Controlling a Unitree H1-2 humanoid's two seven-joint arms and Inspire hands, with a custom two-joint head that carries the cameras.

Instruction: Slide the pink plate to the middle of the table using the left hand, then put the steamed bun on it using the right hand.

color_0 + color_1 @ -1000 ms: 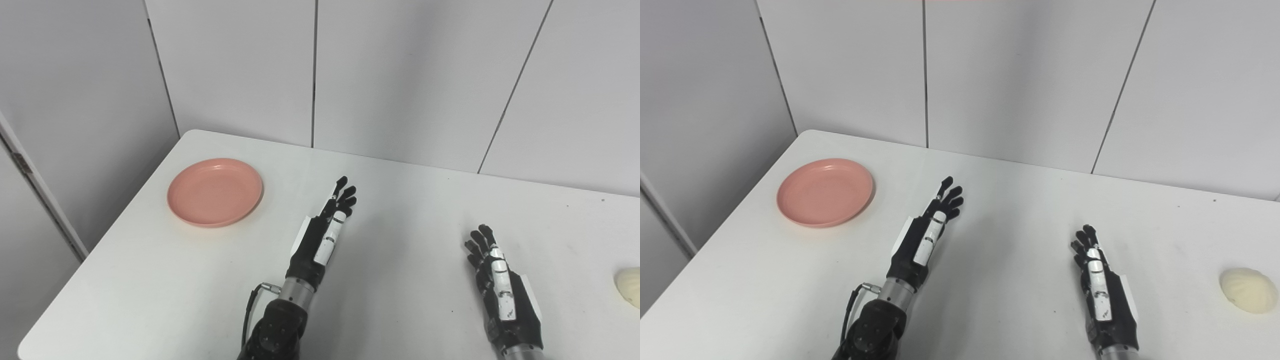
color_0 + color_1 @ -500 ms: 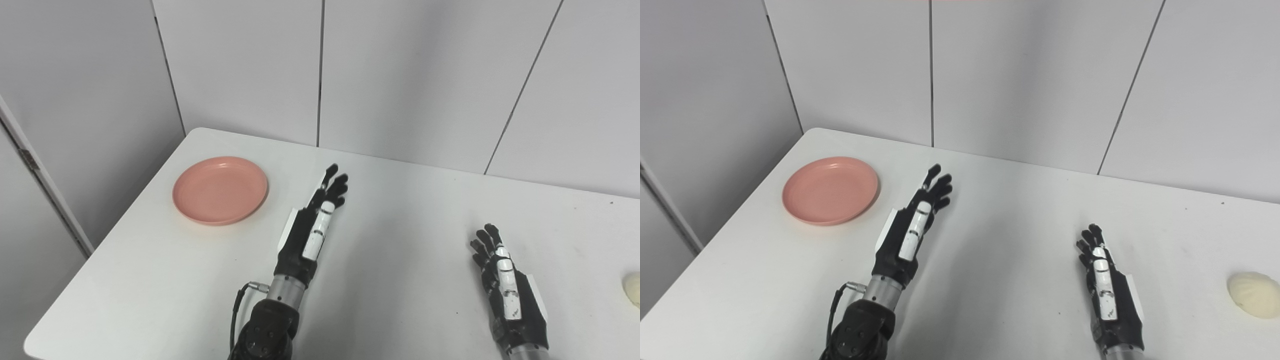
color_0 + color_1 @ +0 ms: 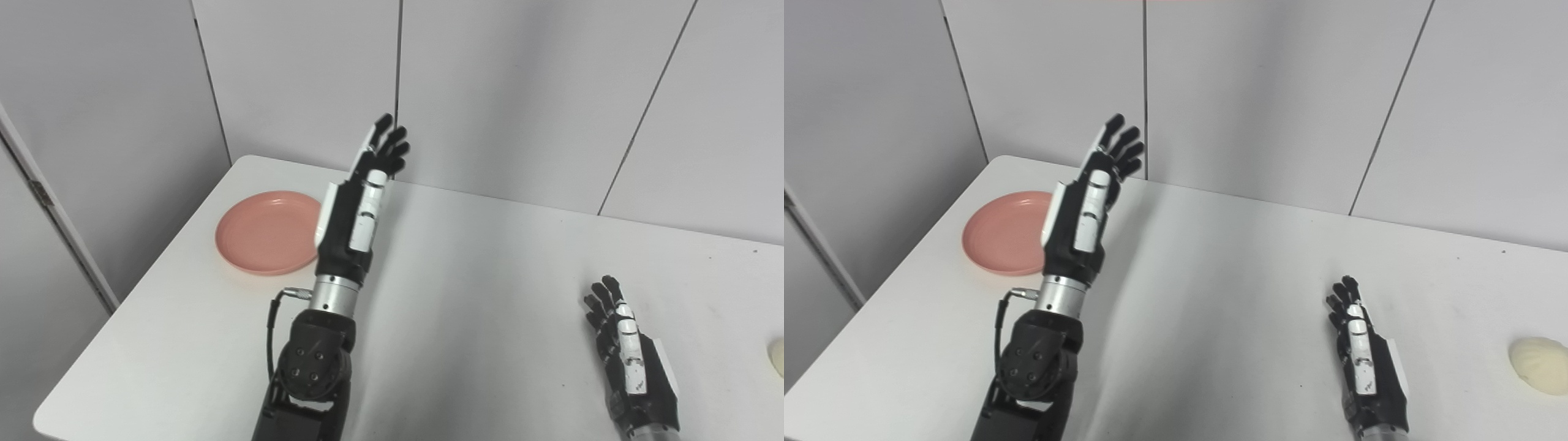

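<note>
Left eye view shows you the round, shallow pink plastic plate [image 3: 266,231] lying flat near the far left corner of the white surface [image 3: 490,275], its raised rim unbroken and its inside bare. Your left robot hand [image 3: 358,196] is raised above the surface just to the right of the plate, its fingers [image 3: 392,144] straight, spread a little and pointing up toward the grey panelled wall [image 3: 520,92]; it grips nothing, and from this angle its palm hides the plate's right edge. Your right robot hand [image 3: 1363,349] lies low over the near right part of the surface, fingers extended and empty as well. You find the pale cream, ridged steamed bun [image 3: 1540,364] at the far right, resting on the surface, well apart from both robot hands and from the plate.
</note>
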